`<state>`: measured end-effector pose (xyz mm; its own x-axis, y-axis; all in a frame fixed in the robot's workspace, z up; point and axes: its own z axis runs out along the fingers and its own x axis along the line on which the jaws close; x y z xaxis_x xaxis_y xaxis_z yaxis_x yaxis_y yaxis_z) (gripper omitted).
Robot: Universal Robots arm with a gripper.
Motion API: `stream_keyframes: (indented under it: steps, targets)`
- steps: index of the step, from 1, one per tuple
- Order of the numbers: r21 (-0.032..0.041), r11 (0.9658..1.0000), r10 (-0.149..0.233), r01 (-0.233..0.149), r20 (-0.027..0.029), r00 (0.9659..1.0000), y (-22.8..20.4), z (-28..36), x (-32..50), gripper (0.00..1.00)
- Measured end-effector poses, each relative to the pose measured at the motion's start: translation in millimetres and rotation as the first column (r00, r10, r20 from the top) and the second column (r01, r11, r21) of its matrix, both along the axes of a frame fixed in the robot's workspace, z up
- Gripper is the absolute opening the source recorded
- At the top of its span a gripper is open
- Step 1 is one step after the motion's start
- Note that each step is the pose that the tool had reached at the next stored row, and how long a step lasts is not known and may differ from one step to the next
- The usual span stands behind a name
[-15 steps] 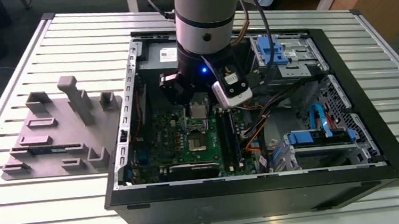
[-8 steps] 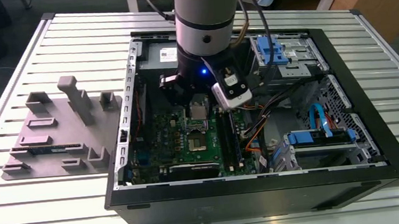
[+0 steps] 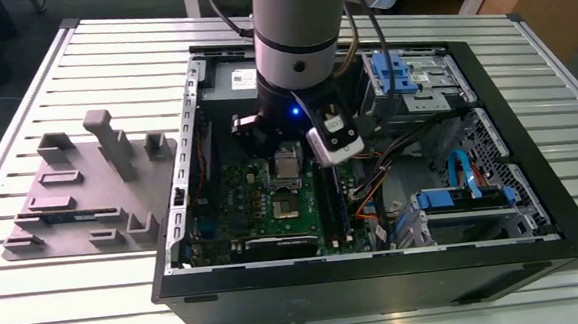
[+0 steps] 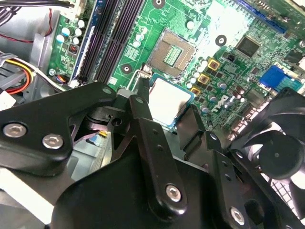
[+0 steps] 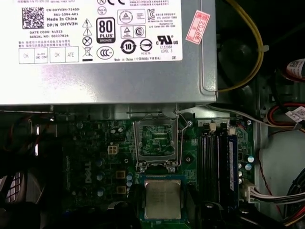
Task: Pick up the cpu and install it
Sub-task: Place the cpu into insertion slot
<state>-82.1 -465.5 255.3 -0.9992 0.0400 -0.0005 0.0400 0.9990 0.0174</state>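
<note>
Slatted metal table [image 3: 93,301] in the exterior view, open PC case [image 3: 539,189] on it, arm [image 3: 301,45] mid-frame over the motherboard [image 3: 230,205]. Second wrist view: gripper [image 4: 167,114] pinches the cpu [image 4: 169,100] by its edges, near the open socket [image 4: 172,52]. First wrist view: cpu [image 5: 163,199] hangs just short of the socket [image 5: 157,142]; lowered crooked, it'd probably bend pins.

In the exterior view the arm [image 3: 301,45] hid the board's [image 3: 236,205] 12 o'clock end. In the second wrist view the gripper [image 4: 167,109] covered the cpu's [image 4: 169,95] near edge and much of the board, and the picture's edge cut the fan [image 4: 281,152]. In the first wrist view the edge cut the power supply's [image 5: 157,86] label [image 5: 95,28], and the fingers [image 5: 125,214] beside the cpu lay in shadow.
</note>
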Motion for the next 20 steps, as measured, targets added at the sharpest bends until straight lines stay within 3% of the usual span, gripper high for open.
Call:
stream_keyframes:
  steps: [5,17,20]
  targets:
    - [-0.0001,1.0000,0.000,0.000,0.0015,1.0000,-1.8,-6.9,-0.1,0.47]
    - [0.0001,1.0000,0.000,0.000,0.0017,1.0000,-16.0,-22.5,-0.2,0.47]
    - [0.0000,1.0000,0.000,0.000,0.0016,1.0000,-17.3,-27.0,-0.3,0.47]
